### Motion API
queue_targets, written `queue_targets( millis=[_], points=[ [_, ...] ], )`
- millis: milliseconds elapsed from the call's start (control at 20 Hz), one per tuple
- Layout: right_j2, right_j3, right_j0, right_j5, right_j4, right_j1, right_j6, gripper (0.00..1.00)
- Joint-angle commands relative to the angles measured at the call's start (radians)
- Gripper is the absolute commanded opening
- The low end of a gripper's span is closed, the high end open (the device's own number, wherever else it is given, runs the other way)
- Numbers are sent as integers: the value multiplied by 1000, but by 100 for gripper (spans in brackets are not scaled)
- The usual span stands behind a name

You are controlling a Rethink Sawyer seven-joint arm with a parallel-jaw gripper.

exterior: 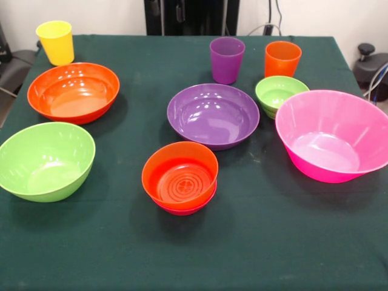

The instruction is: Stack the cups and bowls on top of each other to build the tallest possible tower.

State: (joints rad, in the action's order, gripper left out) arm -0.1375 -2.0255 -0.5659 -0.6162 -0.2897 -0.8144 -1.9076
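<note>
- Claw: not visible anywhere, so can't tell if it's released or clenched.
- No brand, label or readable text on any item.
- Tower [180, 177]: small orange bowl [180, 174] nested in a small red-magenta bowl [187, 208], front-centre on the green tablecloth [254, 242]. Stack axis vertical, mouth up. Only a thin magenta rim shows under the orange one; the rest is hidden. Concentric rings visible on the orange bowl's floor.
- Purple bowl [213, 115]: mid-table, just behind the tower, upright.
- Small green bowl [280, 94]: right of the purple bowl; its lower right edge is covered by the pink bowl's rim.
- Huge pink bowl [333, 136]: right side, upright, right rim cut off by the frame edge.
- Lime green bowl [45, 159]: front left, left rim just reaches the frame edge.
- Large orange bowl [73, 91]: left, behind the lime one, apart from it.
- Cups, all upright, mouths up, along the far edge: yellow cup [56, 42] at the far left corner, purple cup [227, 59] centre, orange cup [282, 59] beside it on the right.
- Orange cup's base is partly hidden behind the small green bowl.
</note>
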Motion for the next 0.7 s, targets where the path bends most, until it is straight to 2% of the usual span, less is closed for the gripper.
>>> queue_targets(
  millis=[50,250,700],
  points=[
    [-108,-82,-10,89,-86,13,91,100],
    [-104,-89,-1,92,-92,7,63,100],
    [-101,-49,15,106,-121,50,37,100]
  ],
)
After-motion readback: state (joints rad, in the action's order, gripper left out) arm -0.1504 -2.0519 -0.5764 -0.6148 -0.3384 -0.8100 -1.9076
